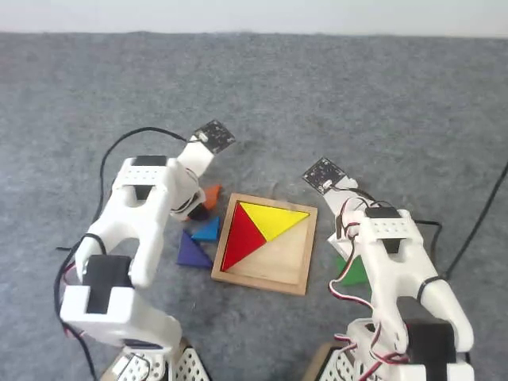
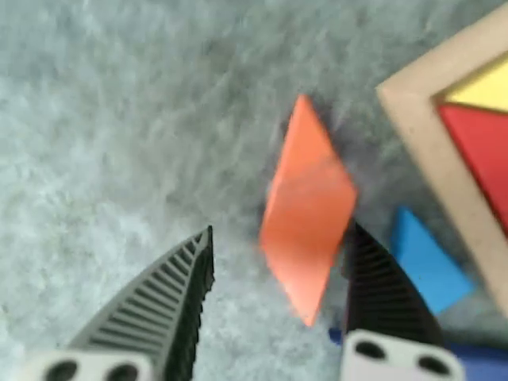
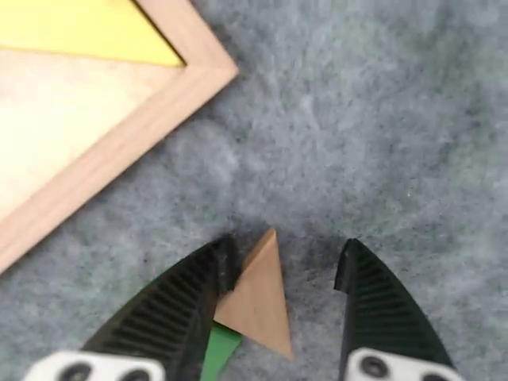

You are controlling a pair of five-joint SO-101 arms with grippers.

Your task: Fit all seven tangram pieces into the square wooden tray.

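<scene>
Because the left gripper (image 2: 280, 230) gapes around the orange parallelogram (image 2: 308, 210) beside the wooden tray (image 2: 413, 119), an off-centre close could skid it into the blue triangle (image 2: 425, 258); the right gripper (image 3: 287, 240) gapes around a tan triangle (image 3: 255, 298).

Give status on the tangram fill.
Done: red triangle and yellow triangle sit in the tray. In hand: left end effector open around the orange piece, right end effector open around a tan triangle; neither gripped. Left: those two plus blue piece, purple piece and green piece on the carpet.
</scene>
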